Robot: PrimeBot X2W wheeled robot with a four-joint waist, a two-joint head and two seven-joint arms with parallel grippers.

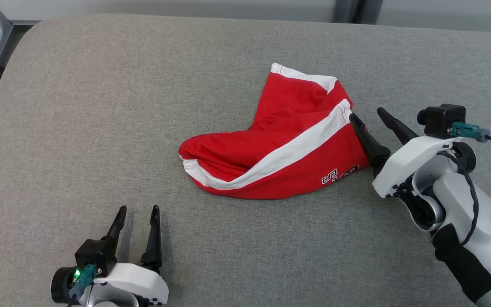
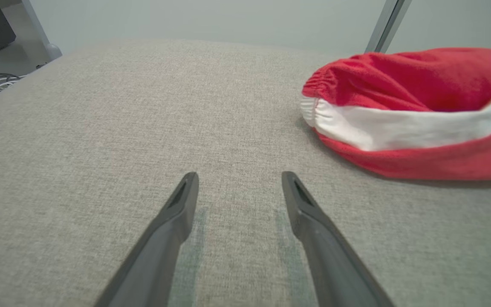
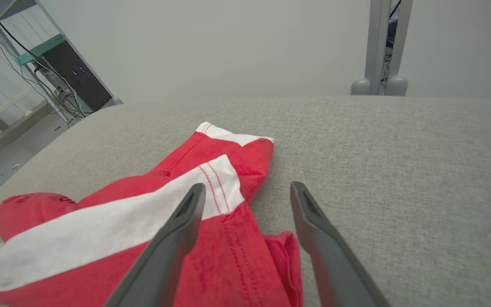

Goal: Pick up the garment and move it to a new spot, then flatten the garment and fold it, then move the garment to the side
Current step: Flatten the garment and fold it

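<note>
Because it lies slumped in soft folds, the garment (image 1: 279, 149) reads as a light, limp pair of red shorts with a white stripe (image 1: 279, 155) and a gathered waistband (image 1: 192, 150); it rests on the grey padded surface (image 1: 100, 106), a little toward 1 o'clock from the middle of the head view, crumpled and not yet flat. I judge it will sag and trail from any single pinch, and the knit should not slip much between the fingers; nothing about it is fragile. The stitched hem at its 3 o'clock edge looks like the firmest place to take hold, since the doubled cloth there gives the fingers something thick to bite; a second hold on the waistband at 9 o'clock would let it hang spread.

Just at that 3 o'clock edge stands the right gripper (image 1: 365, 114), its jaws wide apart and clasping nothing; in the right wrist view one finger lies over the striped cloth (image 3: 143, 230), the other over bare surface, and a red fold sits between them unpinched. Closing here might catch only the top layer.

Well apart, at the garment's 7 o'clock, the left gripper (image 1: 139, 208) hovers over bare surface, jaws likewise spread and empty; from its wrist the waistband end (image 2: 416, 115) shows at 2 o'clock.
</note>
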